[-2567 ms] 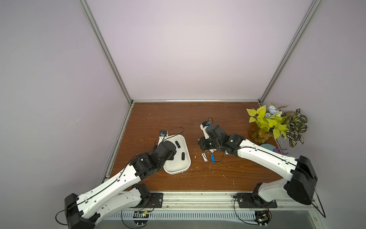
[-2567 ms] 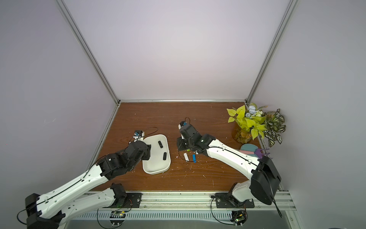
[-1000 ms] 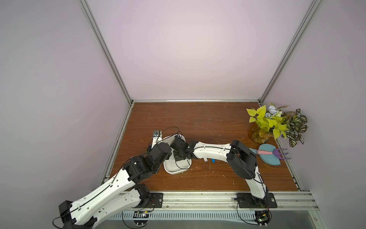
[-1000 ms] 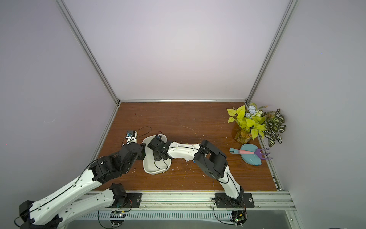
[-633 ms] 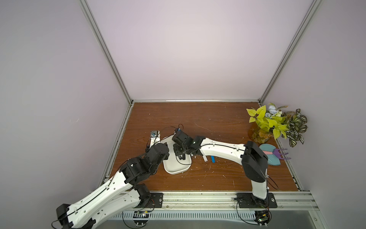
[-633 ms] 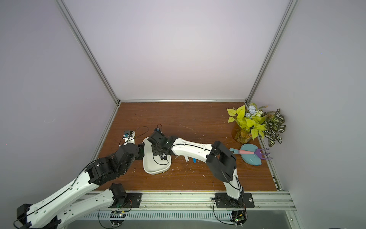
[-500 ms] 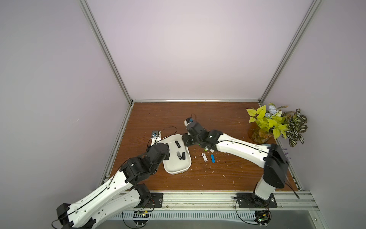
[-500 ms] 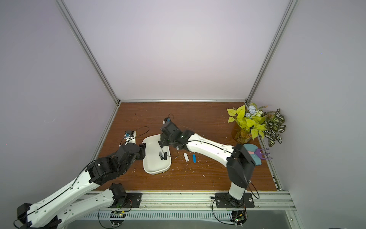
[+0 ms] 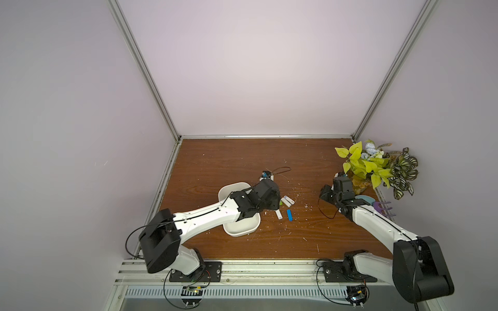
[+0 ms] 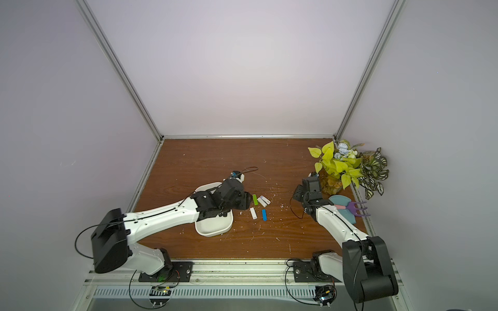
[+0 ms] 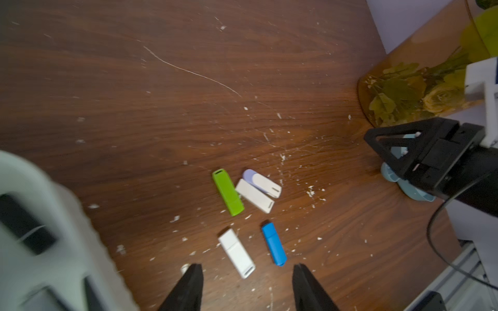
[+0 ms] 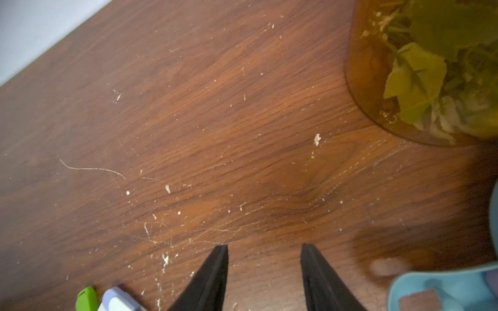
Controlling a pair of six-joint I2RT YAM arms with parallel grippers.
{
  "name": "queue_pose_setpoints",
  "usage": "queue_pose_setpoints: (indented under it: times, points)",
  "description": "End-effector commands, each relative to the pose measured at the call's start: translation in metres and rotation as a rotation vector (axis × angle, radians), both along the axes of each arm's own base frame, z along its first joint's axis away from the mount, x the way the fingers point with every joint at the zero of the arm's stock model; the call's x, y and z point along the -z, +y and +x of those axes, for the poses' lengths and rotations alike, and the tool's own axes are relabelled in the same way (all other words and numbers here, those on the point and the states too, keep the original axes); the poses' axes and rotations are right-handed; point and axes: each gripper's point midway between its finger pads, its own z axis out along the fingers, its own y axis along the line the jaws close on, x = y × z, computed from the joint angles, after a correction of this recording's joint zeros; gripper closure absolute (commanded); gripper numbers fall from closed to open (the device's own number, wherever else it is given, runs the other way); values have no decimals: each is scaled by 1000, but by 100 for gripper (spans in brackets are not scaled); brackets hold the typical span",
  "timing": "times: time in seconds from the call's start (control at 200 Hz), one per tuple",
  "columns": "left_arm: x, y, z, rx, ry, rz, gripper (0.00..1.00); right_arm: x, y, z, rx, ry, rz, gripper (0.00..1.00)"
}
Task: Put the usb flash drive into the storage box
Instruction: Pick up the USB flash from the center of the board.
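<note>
Several usb flash drives lie loose on the brown table right of the storage box (image 9: 242,232) (image 10: 213,229): a green one (image 11: 228,192) (image 10: 255,199), two white ones side by side (image 11: 254,195), a lone white one (image 11: 237,253) (image 9: 278,214) and a blue one (image 11: 274,244) (image 9: 289,215). My left arm reaches across the box. Its gripper (image 11: 246,269) (image 10: 246,202) hangs open and empty just short of the lone white and blue drives. The blurred box wall (image 11: 54,215) shows a black drive (image 11: 24,226) inside. My right gripper (image 12: 265,246) (image 9: 324,195) is open and empty over bare wood near the vase.
An amber vase with a leafy plant (image 9: 361,183) (image 12: 377,80) stands at the right edge. A light blue dish (image 9: 367,200) with a pink and purple fork lies beside it, close to my right arm. White crumbs dot the wood around the drives.
My right arm left the box, with a third black drive lying in it, and pulled back right to the vase. My left arm swung from left of the box across it towards the loose drives.
</note>
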Motion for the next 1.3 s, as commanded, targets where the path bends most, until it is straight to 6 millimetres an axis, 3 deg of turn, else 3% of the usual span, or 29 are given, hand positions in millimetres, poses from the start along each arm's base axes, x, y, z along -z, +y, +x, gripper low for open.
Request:
queue_pose_setpoints:
  times: [0.0,0.35,0.736,1.296]
  points:
    - [-6,-39,11,0,14,-134,47,-20,11,17,-11,-152,82,50]
    - [39,-86,34,18,101,-78,49,-19,22,16,-59,-157,121,51]
    - [83,-84,38,-35,178,19,50,-21,26,15,-76,-168,149,51]
    - [105,-85,47,-41,200,68,50,-18,30,15,-91,-155,160,50]
